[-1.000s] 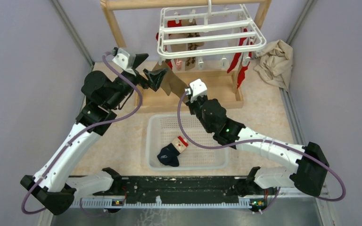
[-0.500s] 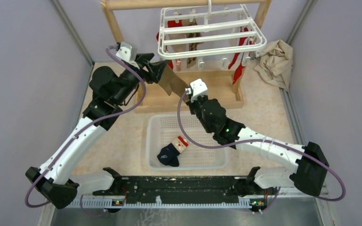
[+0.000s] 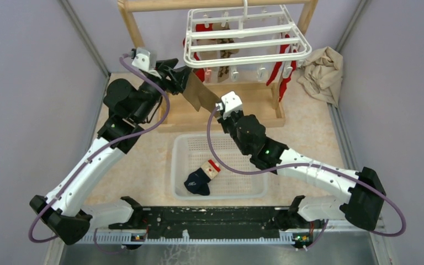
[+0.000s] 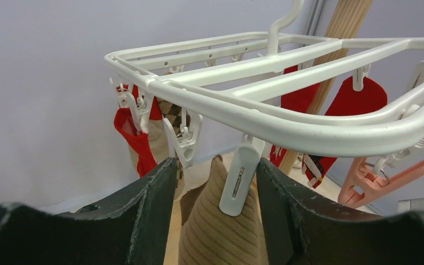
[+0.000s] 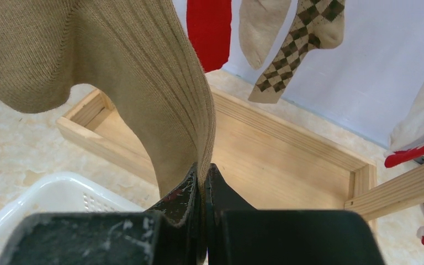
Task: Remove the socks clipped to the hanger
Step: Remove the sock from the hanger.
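The white hanger (image 3: 247,34) hangs from the wooden frame at the back; its bars fill the top of the left wrist view (image 4: 287,113). A tan sock (image 3: 200,95) hangs from a white clip (image 4: 239,179) at the hanger's front left corner. My left gripper (image 4: 215,182) is open, its fingers either side of that clip and the sock's top (image 4: 221,232). My right gripper (image 5: 203,174) is shut on the tan sock's lower end (image 5: 143,72). Red socks (image 3: 283,70), an argyle sock (image 5: 298,38) and a cream sock (image 5: 262,25) stay clipped. A navy sock (image 3: 199,179) lies in the basket.
A white perforated basket (image 3: 254,190) sits in front of the wooden frame's base tray (image 3: 265,110). A crumpled beige cloth (image 3: 321,72) lies at the back right. Side walls close in on both sides.
My left gripper has moved only slightly at the hanger's front left corner, now straddling the tan sock's clip. The right gripper has kept its hold on the sock.
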Robot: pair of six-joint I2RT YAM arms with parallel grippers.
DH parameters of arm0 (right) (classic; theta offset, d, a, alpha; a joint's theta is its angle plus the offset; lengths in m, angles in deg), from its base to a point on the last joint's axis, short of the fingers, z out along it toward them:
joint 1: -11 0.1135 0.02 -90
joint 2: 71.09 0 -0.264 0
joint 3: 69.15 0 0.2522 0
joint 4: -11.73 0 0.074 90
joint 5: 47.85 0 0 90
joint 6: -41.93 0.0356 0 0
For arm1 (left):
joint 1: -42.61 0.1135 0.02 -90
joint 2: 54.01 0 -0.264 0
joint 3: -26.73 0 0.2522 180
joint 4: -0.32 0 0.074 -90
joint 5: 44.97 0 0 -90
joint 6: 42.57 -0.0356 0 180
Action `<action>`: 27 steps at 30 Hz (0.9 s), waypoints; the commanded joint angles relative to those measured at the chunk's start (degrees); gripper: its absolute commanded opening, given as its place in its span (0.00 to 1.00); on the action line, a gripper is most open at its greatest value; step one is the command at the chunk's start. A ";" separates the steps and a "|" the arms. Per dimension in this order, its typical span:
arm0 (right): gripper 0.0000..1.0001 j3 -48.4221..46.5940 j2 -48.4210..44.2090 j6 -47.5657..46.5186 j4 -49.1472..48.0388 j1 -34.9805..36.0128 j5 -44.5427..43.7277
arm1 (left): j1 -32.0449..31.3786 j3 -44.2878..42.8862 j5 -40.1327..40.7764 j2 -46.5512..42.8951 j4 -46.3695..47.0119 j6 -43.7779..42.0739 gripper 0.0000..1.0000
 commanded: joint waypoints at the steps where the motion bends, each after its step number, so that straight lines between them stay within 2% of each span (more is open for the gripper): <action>1: 0.00 -2.70 -3.10 -0.98 -1.57 0.50 2.10 | -0.19 -1.64 -1.89 0.84 3.38 -1.90 0.58; 4: 0.00 -2.50 -4.27 -1.27 -1.51 0.72 3.00 | -0.06 -2.47 -3.38 2.12 3.34 -2.03 0.43; 6: 0.00 -2.07 -5.16 -1.58 -1.76 0.77 4.02 | 0.16 -2.89 -4.31 2.78 3.34 -1.99 0.38; 14: 0.00 0.07 -9.98 -2.55 -3.66 0.86 11.12 | 2.92 -2.15 -9.51 3.00 4.57 0.39 0.38; 21: 0.00 0.13 -12.46 -2.65 -2.48 0.90 11.54 | 5.93 -0.47 -13.84 3.20 6.40 3.45 0.39; 24: 0.00 0.77 -13.78 -2.34 -2.25 0.99 11.65 | 6.34 -0.42 -14.00 3.54 6.54 3.68 0.42; 26: 0.00 1.25 -14.43 -2.37 -2.32 0.94 12.17 | 6.44 -0.53 -12.27 3.38 5.45 3.73 0.48; 27: 0.00 1.29 -14.57 -2.38 -2.28 0.94 12.36 | 6.44 -1.08 -10.81 3.39 4.24 3.69 0.48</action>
